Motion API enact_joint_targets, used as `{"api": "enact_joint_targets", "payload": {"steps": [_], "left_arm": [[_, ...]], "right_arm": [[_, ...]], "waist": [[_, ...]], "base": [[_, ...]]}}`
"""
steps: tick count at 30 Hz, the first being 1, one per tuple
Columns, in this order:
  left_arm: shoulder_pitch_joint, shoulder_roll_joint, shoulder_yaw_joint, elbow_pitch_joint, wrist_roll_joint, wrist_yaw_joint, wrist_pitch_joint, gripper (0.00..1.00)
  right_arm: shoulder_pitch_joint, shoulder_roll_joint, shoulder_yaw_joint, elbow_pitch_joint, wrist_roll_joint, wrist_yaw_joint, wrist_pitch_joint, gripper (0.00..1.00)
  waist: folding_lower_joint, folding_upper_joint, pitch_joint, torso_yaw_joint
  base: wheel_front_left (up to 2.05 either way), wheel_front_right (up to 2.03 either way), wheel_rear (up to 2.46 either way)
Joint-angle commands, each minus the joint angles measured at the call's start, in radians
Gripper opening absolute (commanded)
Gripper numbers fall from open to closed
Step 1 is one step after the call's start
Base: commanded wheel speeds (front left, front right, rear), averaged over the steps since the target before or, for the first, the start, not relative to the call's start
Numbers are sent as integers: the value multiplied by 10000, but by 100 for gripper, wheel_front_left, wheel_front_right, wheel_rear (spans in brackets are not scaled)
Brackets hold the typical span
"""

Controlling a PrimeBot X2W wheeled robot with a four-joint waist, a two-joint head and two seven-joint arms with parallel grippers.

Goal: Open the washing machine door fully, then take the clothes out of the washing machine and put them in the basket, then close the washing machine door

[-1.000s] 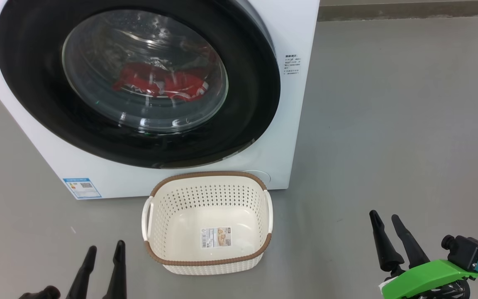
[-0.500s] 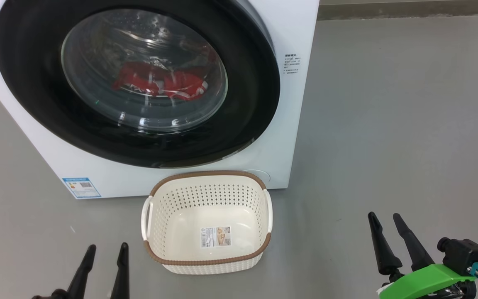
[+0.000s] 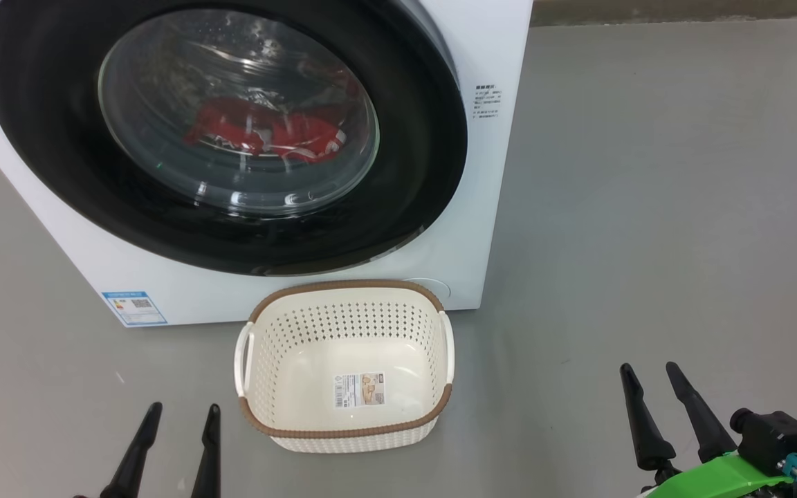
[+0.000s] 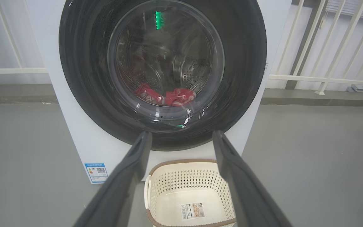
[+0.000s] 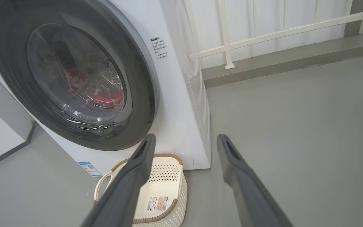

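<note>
clothes [image 3: 260, 135], red fabric, behind one shut black-rimmed round glass door [image 3: 412, 173]; one cream perforated plastic basket [image 3: 343, 287]; left tool [image 3: 185, 406], right tool [image 3: 647, 366] spread apart.

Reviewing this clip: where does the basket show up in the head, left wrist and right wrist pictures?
Head view: basket at lower centre, on the floor before the washer.
Left wrist view: basket at bottom centre, cut by the lower edge.
Right wrist view: basket at the bottom, left of centre.
Shared landmark: blue label low on the washer's front, left of the basket.
</note>
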Motion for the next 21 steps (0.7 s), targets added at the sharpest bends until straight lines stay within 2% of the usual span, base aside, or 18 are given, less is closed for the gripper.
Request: {"api": "enact_joint_targets", "payload": {"steps": [1, 7, 11, 21], "left_arm": [[-52, 144, 266, -317, 272, -51, -137, 100], [21, 142, 305, -25, 455, -57, -299, 100], [-7, 108, 453, 151, -14, -58, -299, 100], [-28, 121, 396, 121, -42, -58, -299, 100]], "right_arm": [[-105, -83, 193, -285, -338, 6, -163, 100], [-45, -49, 113, -355, -884, 6, -323, 100], [-20, -22, 43, -356, -864, 6, -323, 100], [-31, 20, 9, -472, -737, 6, -323, 100]], "waist": [[0, 0, 6, 0], [0, 0, 17, -27], [0, 0, -6, -40], [0, 0, -47, -8]], "base": [[0, 0, 0], [0, 0, 0], [0, 0, 0], [0, 0, 0]]}}
